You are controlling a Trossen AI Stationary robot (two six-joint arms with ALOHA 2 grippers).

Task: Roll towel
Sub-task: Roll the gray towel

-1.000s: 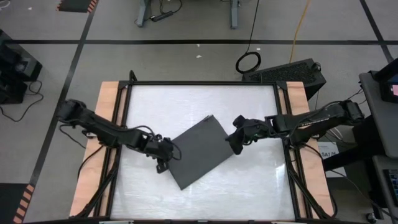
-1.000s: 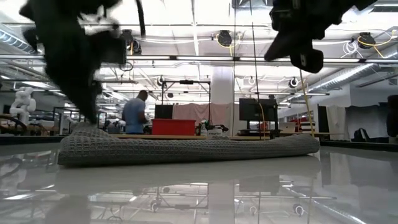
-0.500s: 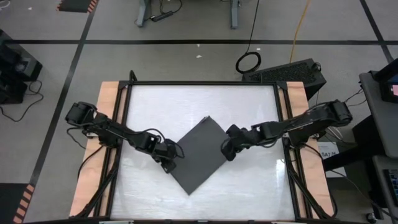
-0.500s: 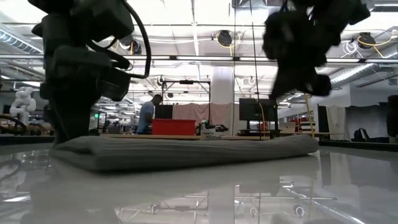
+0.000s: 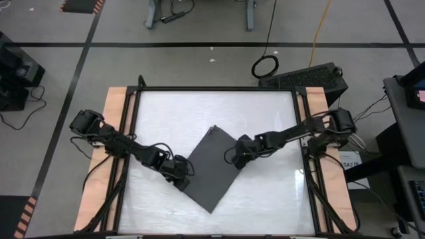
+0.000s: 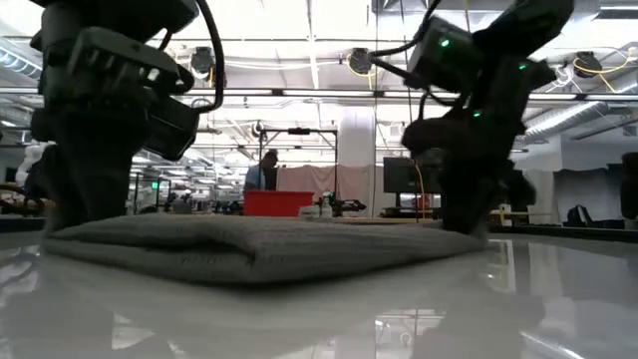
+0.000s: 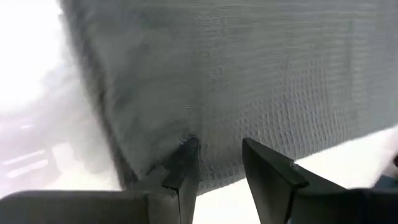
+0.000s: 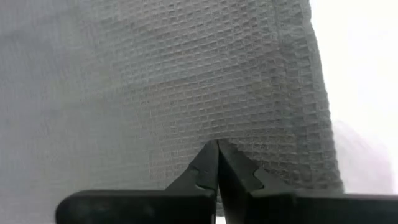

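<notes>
The dark grey towel (image 5: 211, 169) lies folded flat on the white table, standing like a diamond with one corner toward the near edge; it also shows in the low view (image 6: 259, 239). Its white tag shows at the far corner. My left gripper (image 5: 180, 176) is down at the towel's left corner, its fingers a little apart with cloth between them (image 7: 217, 152). My right gripper (image 5: 236, 157) is shut, with its tips down on the towel near its right edge (image 8: 217, 146). My left gripper has the towel's left edge (image 7: 214, 174) between its two fingertips, coming from above and slanting in from the table's left. The cloth puckers at one fingertip (image 7: 188, 144). The towel stays flat on the table; I cannot tell how many layers. My right gripper presses its shut fingertips (image 8: 208, 163) down on the towel's top face a little inside its right edge (image 8: 298, 124). The fingers slant down from the table's right. The cloth creases slightly at the tips and lies flat.
The table has a black frame (image 5: 216, 88) and wooden side boards (image 5: 113, 133). Bare white surface lies around the towel, most of it toward the far edge (image 5: 199, 106). A person (image 6: 265, 170) stands far off in the room behind.
My right gripper has come down and moved toward the table's left onto the towel. My left gripper has moved a little toward the near edge with the towel's left corner. The towel has turned about on the table: its far corner swung left and its near corner swung right.
</notes>
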